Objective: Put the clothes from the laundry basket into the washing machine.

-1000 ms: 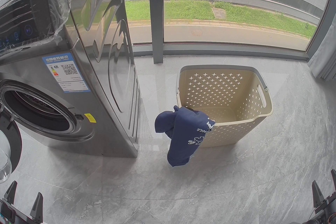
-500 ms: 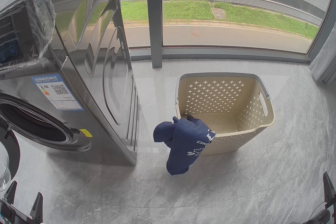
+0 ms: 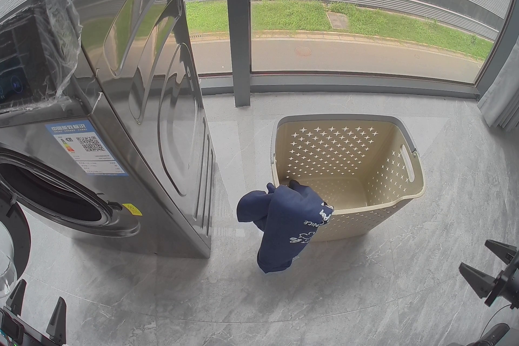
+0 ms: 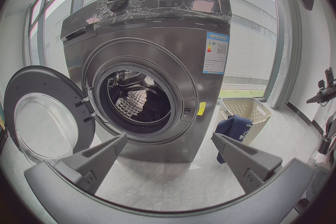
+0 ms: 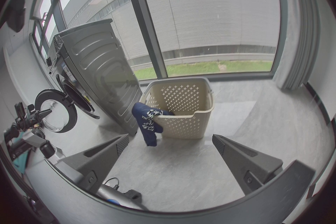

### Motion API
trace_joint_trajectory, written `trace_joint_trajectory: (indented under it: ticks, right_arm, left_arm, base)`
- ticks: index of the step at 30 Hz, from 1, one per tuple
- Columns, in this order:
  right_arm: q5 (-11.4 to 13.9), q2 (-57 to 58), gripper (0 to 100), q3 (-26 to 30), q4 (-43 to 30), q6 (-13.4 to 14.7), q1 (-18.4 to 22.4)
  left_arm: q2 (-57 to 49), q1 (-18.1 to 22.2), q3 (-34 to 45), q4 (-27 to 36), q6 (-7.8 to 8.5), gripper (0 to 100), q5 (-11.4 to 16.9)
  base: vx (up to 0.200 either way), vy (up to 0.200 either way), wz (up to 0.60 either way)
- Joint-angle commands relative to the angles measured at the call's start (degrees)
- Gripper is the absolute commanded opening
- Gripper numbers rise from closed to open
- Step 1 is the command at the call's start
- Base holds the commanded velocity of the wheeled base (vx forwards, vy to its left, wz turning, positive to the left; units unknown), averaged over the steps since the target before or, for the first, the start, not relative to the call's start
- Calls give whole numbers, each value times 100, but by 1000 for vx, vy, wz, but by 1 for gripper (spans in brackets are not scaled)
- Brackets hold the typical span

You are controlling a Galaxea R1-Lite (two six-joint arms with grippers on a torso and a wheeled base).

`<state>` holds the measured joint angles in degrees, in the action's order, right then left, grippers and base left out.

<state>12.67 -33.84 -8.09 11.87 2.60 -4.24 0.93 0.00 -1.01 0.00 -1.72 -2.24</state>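
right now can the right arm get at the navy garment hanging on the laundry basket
Probably yes: the navy garment drapes over the near rim of the laundry basket, and only bare floor lies between it and the right gripper, jaws open. It may need a long stretch.

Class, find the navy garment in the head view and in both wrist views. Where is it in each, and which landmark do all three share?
Head view: the navy garment hangs over the near rim of the laundry basket, just below centre.
Left wrist view: the garment drapes over the basket corner beside the washing machine.
Right wrist view: the garment hangs on the basket corner nearest the machine.
Shared landmark: the beige basket.
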Motion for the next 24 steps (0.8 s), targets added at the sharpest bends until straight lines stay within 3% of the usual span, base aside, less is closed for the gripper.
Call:
trace_joint_trajectory:
  ticks: [1,2,6,10,16,24]
  right_arm:
    - [-353,-2733,100,36,1300,505,-1421]
    - [-748,-2988,100,-78,1388,804,-1835]
    - [-1442,-3577,100,-351,1704,1410,-2599]
    - [-1935,-4245,100,-685,1985,1577,-2837]
    - [-2154,-4895,100,-1080,2021,1604,-2837]
    - [-2251,-6082,100,-1484,2548,1973,-2968]
  left_arm:
    - [-57,0,92,0,-4,100,-4]
    - [-49,0,92,0,-4,100,-4]
    - [-49,0,92,0,-4,100,-4]
    - [-49,0,92,0,-4,100,5]
    - [-49,0,92,0,-4,100,-4]
    - [-57,0,92,0,-4,100,5]
  base:
    - [0,0,0]
    - [0,0,0]
    - [0,0,0]
    - [0,0,0]
    - [0,0,0]
    - [0,0,0]
